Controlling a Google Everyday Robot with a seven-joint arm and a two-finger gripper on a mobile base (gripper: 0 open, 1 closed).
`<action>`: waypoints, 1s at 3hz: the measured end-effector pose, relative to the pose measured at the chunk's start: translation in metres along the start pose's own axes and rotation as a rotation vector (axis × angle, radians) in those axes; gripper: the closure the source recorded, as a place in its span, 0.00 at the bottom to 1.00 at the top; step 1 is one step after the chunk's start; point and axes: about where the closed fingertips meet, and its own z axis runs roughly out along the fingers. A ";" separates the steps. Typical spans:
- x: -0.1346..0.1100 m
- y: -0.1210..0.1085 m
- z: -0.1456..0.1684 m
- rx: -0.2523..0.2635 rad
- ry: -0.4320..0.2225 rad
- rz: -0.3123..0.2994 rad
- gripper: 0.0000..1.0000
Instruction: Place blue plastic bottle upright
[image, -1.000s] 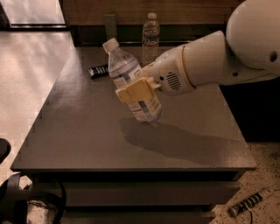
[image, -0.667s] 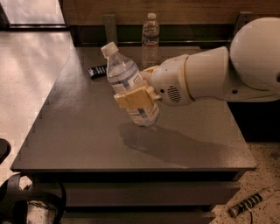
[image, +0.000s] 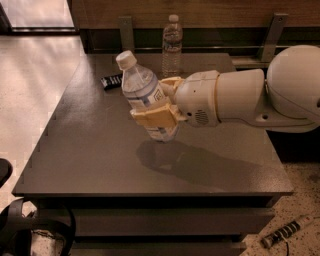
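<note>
Looking at the middle of the frame, we see the blue plastic bottle (image: 140, 89) clamped in the gripper (image: 150, 99), whose tan fingers (image: 156, 117) press on its lower half, one across the front and one behind it. The bottle's long axis is tilted, nearer upright than flat: the white cap (image: 126, 59) points to the upper left of the frame and the base to the lower right. The base hangs close over the dark grey table (image: 90, 155), with the bottle's shadow (image: 162, 157) just below it. From this angle we cannot be sure whether the base touches the tabletop or sits slightly above it.

A white and pale-blue label (image: 148, 98) wraps the bottle's middle, partly hidden by the front finger; we can read no writing or brand on it. The white arm (image: 240, 97) reaches in from the right edge. At the top centre a slimmer clear bottle (image: 172, 45) stands upright near the table's far edge, and its label is unreadable too. A small dark object (image: 111, 80) lies flat left of it, apart from both bottles.
</note>
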 end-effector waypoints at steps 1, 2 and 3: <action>0.002 -0.002 0.010 -0.044 -0.014 -0.007 1.00; 0.004 0.001 0.022 -0.094 -0.022 0.021 1.00; 0.004 0.006 0.029 -0.117 -0.048 0.039 1.00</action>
